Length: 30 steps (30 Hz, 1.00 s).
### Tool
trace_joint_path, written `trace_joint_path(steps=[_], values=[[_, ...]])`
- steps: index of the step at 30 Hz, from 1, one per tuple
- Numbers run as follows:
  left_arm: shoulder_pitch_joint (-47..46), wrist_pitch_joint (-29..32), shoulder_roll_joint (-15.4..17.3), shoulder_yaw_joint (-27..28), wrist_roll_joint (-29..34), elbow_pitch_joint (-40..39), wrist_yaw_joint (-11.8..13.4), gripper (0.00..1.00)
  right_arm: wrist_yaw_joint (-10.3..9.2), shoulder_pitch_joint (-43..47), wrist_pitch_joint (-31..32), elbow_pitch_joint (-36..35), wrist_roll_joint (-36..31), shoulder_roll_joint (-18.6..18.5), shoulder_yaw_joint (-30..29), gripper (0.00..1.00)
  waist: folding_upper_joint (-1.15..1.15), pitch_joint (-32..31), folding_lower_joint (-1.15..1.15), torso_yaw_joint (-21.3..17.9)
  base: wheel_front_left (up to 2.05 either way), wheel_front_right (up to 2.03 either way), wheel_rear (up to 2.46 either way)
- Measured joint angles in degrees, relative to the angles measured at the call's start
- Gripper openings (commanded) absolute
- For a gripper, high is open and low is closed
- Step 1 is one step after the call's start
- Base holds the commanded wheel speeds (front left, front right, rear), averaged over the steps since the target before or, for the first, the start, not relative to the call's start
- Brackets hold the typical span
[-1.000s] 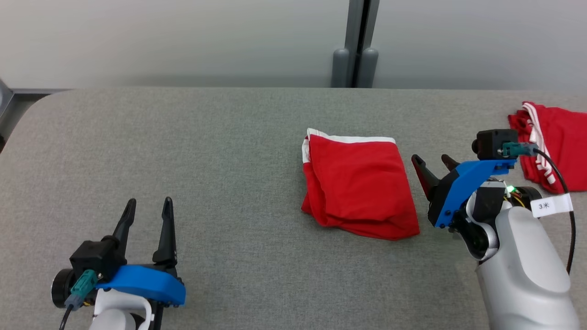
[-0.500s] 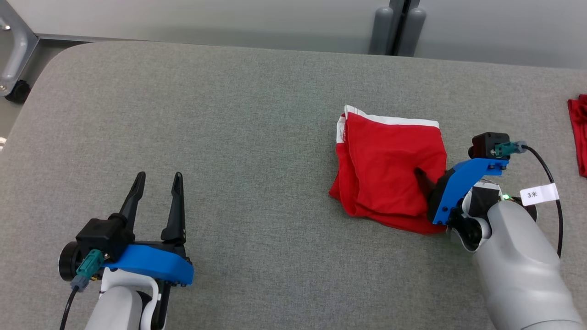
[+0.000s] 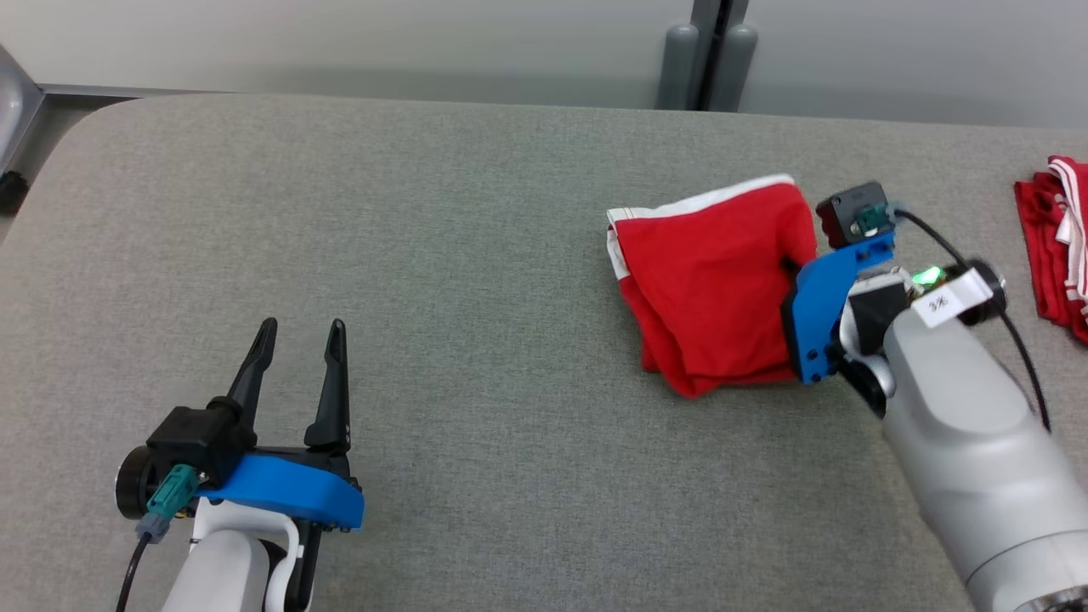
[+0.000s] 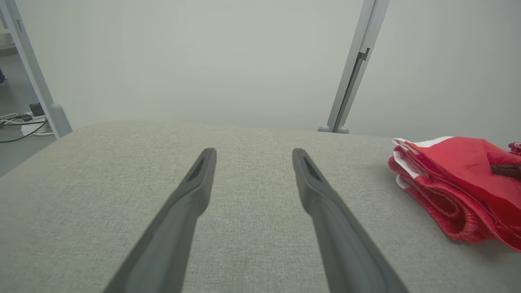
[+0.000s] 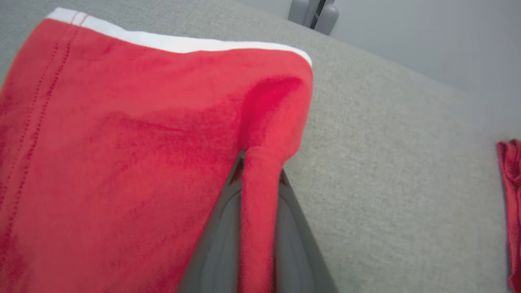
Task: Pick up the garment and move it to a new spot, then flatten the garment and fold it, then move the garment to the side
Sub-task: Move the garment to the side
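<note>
Red garment pinched at its right side by the right gripper

Two red garments lie on the grey cloth-covered desk. The garment of the task is folded into several layers, red with a white band along its far edge and a white strip down its left side. It sits in the right half of the desk, nearer the far edge than the near one. The second garment, red with white stripes, is crumpled at the right edge of the desk, well apart from the first and cut off by the frame in the head view.

Two grippers are in view, each with two dark fingers. The right gripper has come in from the garment's right side, and its fingers are drawn close together on a raised ridge of red cloth, which stands up between them in the right wrist view. The rest of the garment rests on the desk. The left gripper is over the near left part of the desk, well apart from both garments. Its fingers are spread wide with nothing between them, pointing toward the far edge.

Two rounded grey post feet stand side by side behind the far edge of the desk
</note>
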Motion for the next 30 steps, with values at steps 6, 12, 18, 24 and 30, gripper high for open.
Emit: trace_joint_path(steps=[6,12,18,24,30], values=[[-0.7,-0.5,-0.2,-0.5,-0.5,-1.2,0.0,1.00,0.01,-7.1,1.9,-5.1,-1.7,-8.4,12.0,0.00,0.00,1.5,0.00,-2.2,0.00,0.00,0.00],[-2.4,-1.2,-0.5,-1.1,-0.5,-3.0,-0.1,1.00,0.01,-11.8,4.9,-10.2,5.3,-19.6,23.7,0.00,0.00,4.5,0.00,-3.9,0.00,0.00,0.00],[-5.0,-1.5,-0.4,-1.7,0.1,-5.4,-0.2,1.00,0.01,-15.9,6.3,-16.9,10.9,-32.6,29.7,0.00,0.01,9.1,0.01,-6.0,0.00,0.00,0.00],[-8.0,-1.5,0.4,-2.8,0.6,-7.1,-0.5,1.00,0.01,-15.9,4.9,-19.1,14.2,-41.1,28.6,0.00,0.00,13.3,0.01,-7.4,0.00,0.00,0.00],[-10.2,-1.4,1.2,-3.5,0.9,-8.7,-0.7,1.00,0.01,-14.2,1.2,-18.2,12.2,-44.7,23.5,0.00,0.00,16.5,0.01,-7.9,0.00,0.00,0.00]])
